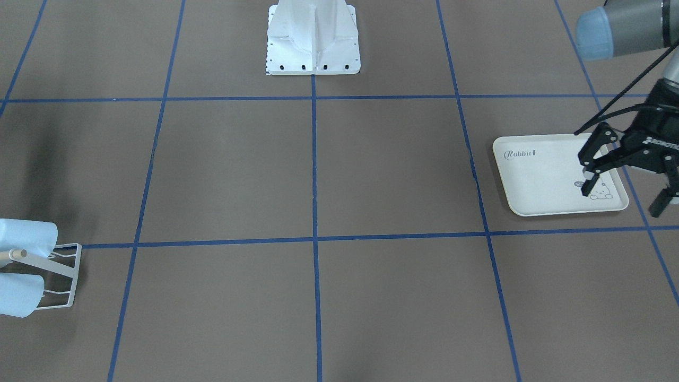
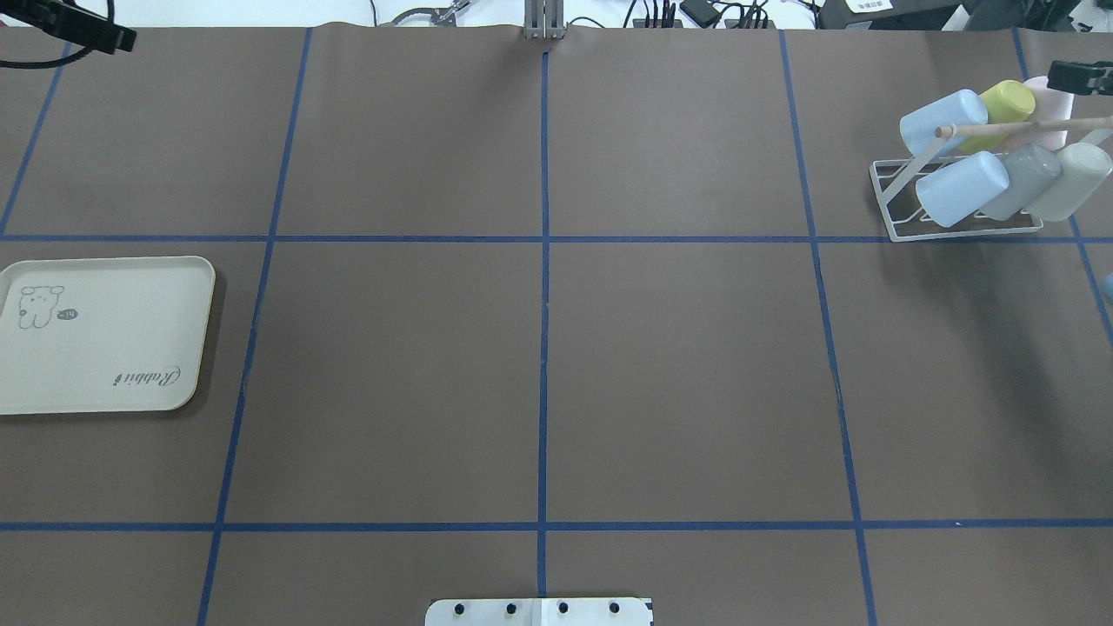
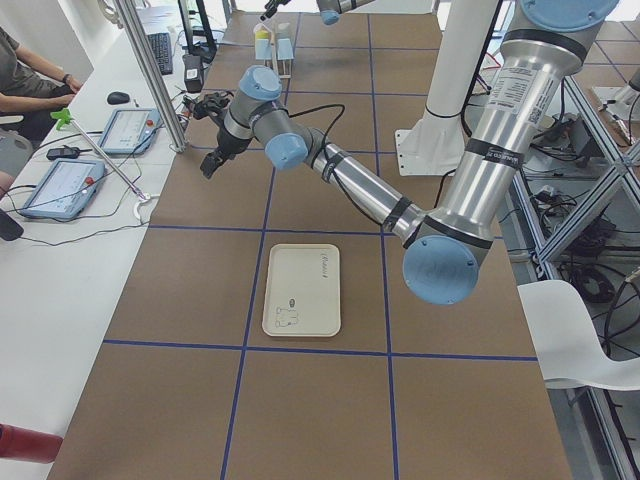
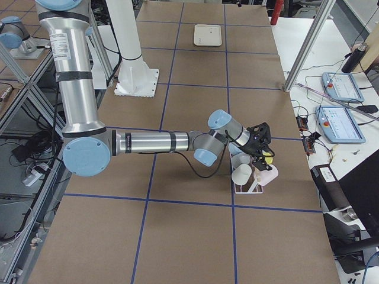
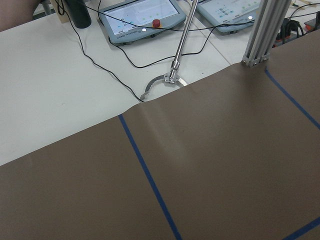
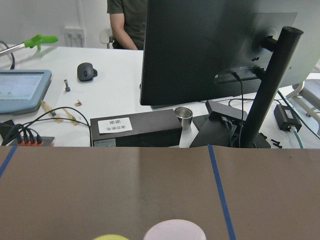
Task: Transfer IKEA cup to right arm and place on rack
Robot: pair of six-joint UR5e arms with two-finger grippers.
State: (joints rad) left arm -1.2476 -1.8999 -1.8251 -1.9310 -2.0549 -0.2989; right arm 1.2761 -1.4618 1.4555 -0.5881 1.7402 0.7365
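Far from the rack (image 2: 1000, 128), tray (image 2: 113, 322) reads "Rabbit".

1. In the front-facing view, the rack (image 1: 66, 276) is running off the left edge, which is also cutting the light blue cups (image 1: 26, 236) on it.
2. In the overhead view, the tray (image 2: 104, 339) is losing its left side to the frame.
3. The pink cup (image 2: 1052, 104) is sitting beside the yellow cup (image 2: 1009, 103).
4. The right gripper (image 4: 259, 139) is appearing too small in the exterior right view to judge its jaws; overhead, only a black piece is poking in.
5. The left gripper (image 1: 626, 185) is covering the tray's corner, its body running off the right edge.
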